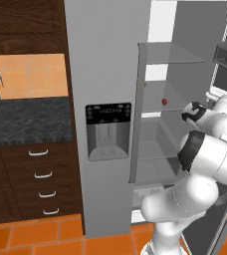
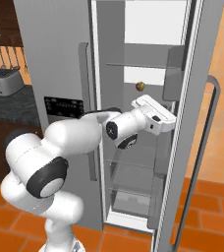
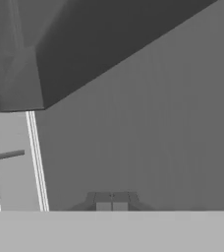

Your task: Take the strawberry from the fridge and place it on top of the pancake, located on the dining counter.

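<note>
- Kitchen setting: orange tiled floor (image 1: 36, 234), dark wooden cabinets (image 1: 31, 179) with a black-speckled counter (image 1: 28, 119) to the left of the fridge (image 1: 103, 60).
- Fridge is grey, side-by-side; left door closed, carrying a black dispenser panel (image 1: 108, 113). Right compartment stands open, glass shelves (image 1: 172, 52) visible inside.
- Open right-hand door (image 2: 197, 98) swung outward, long vertical handle (image 2: 210, 133) on its outer face, door bins on its inner face.
- Strawberry (image 1: 164, 101): small red item resting on a middle glass shelf, toward the back of the open compartment. Green top too small to resolve.
- Small yellowish-brown round item (image 2: 140, 86) sits on a shelf at about the same height, seen in the right base view, just above the hand.
- Toaster (image 2: 3, 81) on the counter at far left of the right base view.
- Arm reaches in front of the open compartment; the white hand (image 2: 153, 114) is outside the fridge, by the open door's inner face, at the strawberry's shelf level, to its right in the left base view and apart from it.
- Gripper (image 3: 111, 201): fingertips pressed together, nothing between them. It faces a plain grey fridge door, with a grey door bin (image 3: 84, 44) overhead in the hand view.
- Strawberry not held; no contact with the hand.
</note>
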Motion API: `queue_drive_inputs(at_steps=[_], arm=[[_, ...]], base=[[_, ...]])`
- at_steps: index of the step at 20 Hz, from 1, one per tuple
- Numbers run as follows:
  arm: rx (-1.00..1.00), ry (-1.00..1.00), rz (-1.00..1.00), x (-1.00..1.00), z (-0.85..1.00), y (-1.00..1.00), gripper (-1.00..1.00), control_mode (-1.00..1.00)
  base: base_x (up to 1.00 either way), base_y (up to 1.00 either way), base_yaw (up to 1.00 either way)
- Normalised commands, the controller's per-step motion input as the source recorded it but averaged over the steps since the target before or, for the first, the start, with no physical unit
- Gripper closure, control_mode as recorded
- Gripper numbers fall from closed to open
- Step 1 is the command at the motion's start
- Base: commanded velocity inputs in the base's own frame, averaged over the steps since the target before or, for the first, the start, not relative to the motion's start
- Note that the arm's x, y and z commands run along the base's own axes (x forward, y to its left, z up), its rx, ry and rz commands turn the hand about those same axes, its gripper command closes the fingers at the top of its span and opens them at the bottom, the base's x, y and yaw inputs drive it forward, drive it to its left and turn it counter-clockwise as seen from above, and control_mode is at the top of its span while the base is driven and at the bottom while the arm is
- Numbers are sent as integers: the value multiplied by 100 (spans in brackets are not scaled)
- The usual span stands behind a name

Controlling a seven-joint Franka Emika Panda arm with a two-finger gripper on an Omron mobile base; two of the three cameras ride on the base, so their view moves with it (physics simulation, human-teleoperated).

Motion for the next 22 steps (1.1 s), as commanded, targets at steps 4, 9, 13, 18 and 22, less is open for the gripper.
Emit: queue_drive_inputs(at_steps=[4,9,13,18,22], arm=[[2,2,0,-56,3,20,100,-100],[0,9,11,-100,67,67,100,-100],[12,42,22,-82,81,41,100,-100],[18,55,20,-78,51,79,-100,-100],[22,19,15,-70,72,85,-100,-100]], base=[[0,0,0],[0,0,0],[0,0,0],[0,0,0],[0,0,0]])
